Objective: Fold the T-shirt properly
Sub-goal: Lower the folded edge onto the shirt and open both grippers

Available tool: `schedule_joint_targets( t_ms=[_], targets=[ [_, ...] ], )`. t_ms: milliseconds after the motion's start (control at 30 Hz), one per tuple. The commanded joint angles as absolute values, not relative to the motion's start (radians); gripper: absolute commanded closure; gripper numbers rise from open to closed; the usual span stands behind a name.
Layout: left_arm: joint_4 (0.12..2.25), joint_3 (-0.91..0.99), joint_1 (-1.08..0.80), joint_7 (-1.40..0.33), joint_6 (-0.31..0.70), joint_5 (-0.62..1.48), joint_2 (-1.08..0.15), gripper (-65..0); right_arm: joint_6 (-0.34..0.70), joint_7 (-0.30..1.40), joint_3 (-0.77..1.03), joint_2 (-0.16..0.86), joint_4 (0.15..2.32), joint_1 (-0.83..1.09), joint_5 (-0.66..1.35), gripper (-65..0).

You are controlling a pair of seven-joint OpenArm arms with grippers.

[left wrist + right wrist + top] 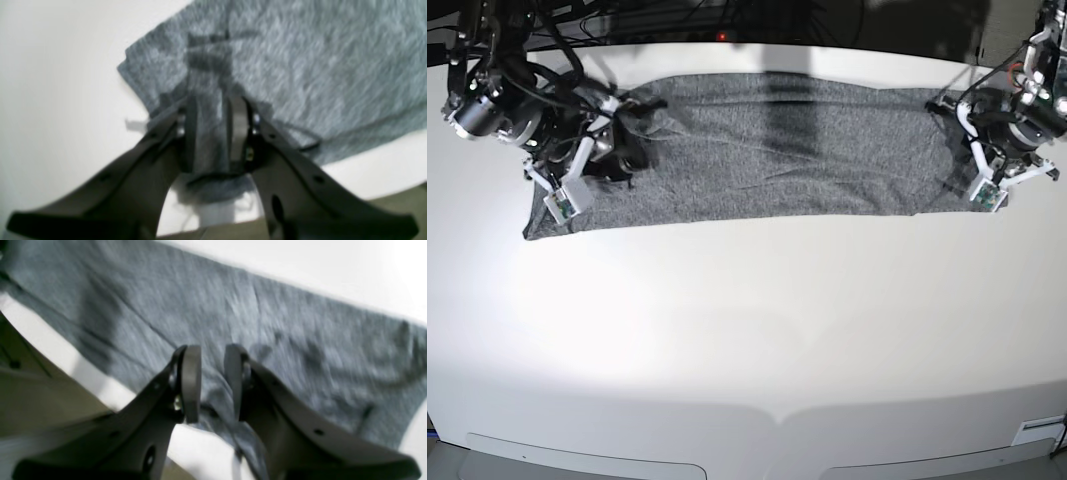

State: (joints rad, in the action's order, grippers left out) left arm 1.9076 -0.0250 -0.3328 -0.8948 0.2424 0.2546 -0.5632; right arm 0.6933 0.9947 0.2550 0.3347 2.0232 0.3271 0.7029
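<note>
The T-shirt is a heathered dark-grey cloth lying as a long, flat band across the far part of the white table. My left gripper is at the band's right end. In the left wrist view the gripper is part open above the shirt near its corner. My right gripper is at the band's left end. In the right wrist view the gripper is part open above the shirt. Both wrist views are blurred.
The table's far edge runs just behind the shirt, with dark cables and equipment beyond it. Both wrist views show the table edge close to the grippers, for instance in the left wrist view. White tabletop stretches in front of the shirt.
</note>
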Motion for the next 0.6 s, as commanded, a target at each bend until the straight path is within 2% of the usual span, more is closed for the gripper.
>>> schedule_joint_targets(
  t_ms=[0,100,233,333,567],
  targets=[
    [1.926,-0.019,-0.33,-0.875,0.242,0.257,-0.554,-15.5,0.698,0.976,0.262,0.329,2.032,0.322,0.711,-16.1],
    [1.926,-0.019,-0.33,-0.865,0.243,0.25,-0.484,-15.5,0.698,0.968,0.262,0.272,2.006,0.321,0.667,-16.1],
    [1.924,-0.019,-0.33,-0.842,0.244,0.217,-0.411,-15.5,0.698,0.834,0.262,0.218,1.877,0.31,0.465,-16.1],
    [1.924,-0.019,-0.331,-0.843,0.242,0.144,-0.375,-15.5,0.698,0.821,0.26,0.207,1.769,0.279,0.452,-16.1],
    [1.84,-0.019,-0.329,-0.801,0.241,0.131,-0.368,-15.5,0.698,0.835,0.26,0.208,1.64,0.201,0.445,-16.1]
  ],
)
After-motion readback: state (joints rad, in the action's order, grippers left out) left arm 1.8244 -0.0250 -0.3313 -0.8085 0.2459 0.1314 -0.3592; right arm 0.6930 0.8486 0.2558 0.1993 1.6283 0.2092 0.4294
